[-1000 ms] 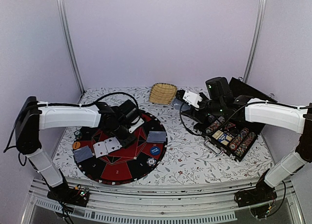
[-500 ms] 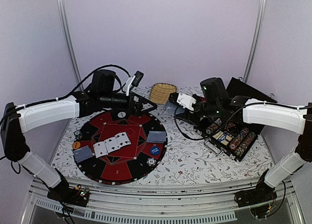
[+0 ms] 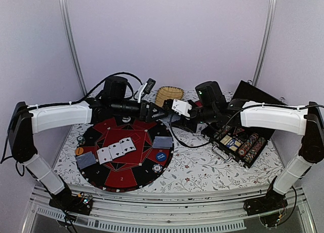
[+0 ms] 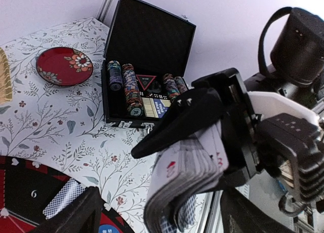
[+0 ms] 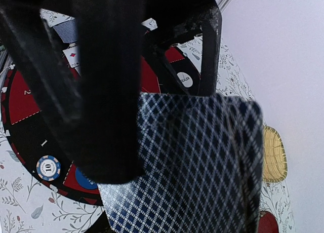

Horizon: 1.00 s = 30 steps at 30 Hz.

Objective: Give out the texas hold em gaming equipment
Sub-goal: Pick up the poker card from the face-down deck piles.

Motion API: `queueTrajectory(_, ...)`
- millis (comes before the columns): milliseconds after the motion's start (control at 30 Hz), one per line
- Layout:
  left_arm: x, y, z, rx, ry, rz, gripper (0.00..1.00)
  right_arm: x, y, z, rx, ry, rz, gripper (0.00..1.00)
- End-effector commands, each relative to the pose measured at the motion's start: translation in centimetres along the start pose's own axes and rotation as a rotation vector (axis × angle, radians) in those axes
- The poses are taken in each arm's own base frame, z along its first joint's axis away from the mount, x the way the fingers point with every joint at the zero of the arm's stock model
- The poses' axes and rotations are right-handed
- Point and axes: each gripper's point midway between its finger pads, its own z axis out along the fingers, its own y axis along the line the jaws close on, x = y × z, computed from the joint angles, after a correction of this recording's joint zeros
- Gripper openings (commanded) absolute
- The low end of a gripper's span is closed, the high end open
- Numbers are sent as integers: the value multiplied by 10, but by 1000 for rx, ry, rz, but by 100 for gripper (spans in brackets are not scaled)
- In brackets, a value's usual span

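Observation:
My right gripper (image 3: pixel 170 111) is shut on a thick deck of playing cards (image 5: pixel 197 167) with blue diamond backs, held in the air just off the round mat's far right edge. In the left wrist view the deck (image 4: pixel 185 175) hangs with a red-pip face outward. My left gripper (image 3: pixel 159 112) is open, its fingers (image 4: pixel 71 218) spread on either side of the deck, apart from it. On the mat (image 3: pixel 126 180) lie face-up cards (image 3: pixel 116 150), face-down cards (image 3: pixel 162 142), a blue chip (image 3: pixel 161 156), a striped chip (image 3: pixel 157 167) and a white dealer button (image 3: pixel 124 120).
An open black case (image 3: pixel 243 142) with rows of chips stands at the right. A woven basket (image 3: pixel 168 95) sits at the back centre. A small red plate (image 4: pixel 64 66) lies between the case and the basket. An orange chip (image 3: pixel 79 151) sits at the mat's left edge.
My left gripper lifted off the mat and swung right to the deck. My right gripper carried the deck left, away from the case, to meet it.

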Motion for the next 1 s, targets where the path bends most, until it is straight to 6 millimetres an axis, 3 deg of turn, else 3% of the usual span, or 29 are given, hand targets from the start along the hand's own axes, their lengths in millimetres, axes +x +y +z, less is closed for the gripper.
queueTrajectory(0,-4,15,6,-99,3,38,76,-22,-3,0,2,-61,-8,46)
queueTrajectory(167,-7,22,7,-203,7,84,66,-23,-2,3,-3,-59,-9,46)
queueTrajectory(200,-9,26,2,-240,2,90,50,-22,-3,1,6,-59,-6,46)
queueTrajectory(267,-9,28,-5,-265,-9,98,40,-20,-3,-1,13,-55,-7,46)
queueTrajectory(433,-8,26,-10,-273,3,111,37,-15,-2,0,16,-37,-8,46)
queueTrajectory(833,-9,28,-24,-328,1,133,39,-11,-2,-2,22,-27,-6,46)
queueTrajectory(967,-14,7,-16,-200,-19,151,60,-11,-2,-1,18,-25,-7,46)
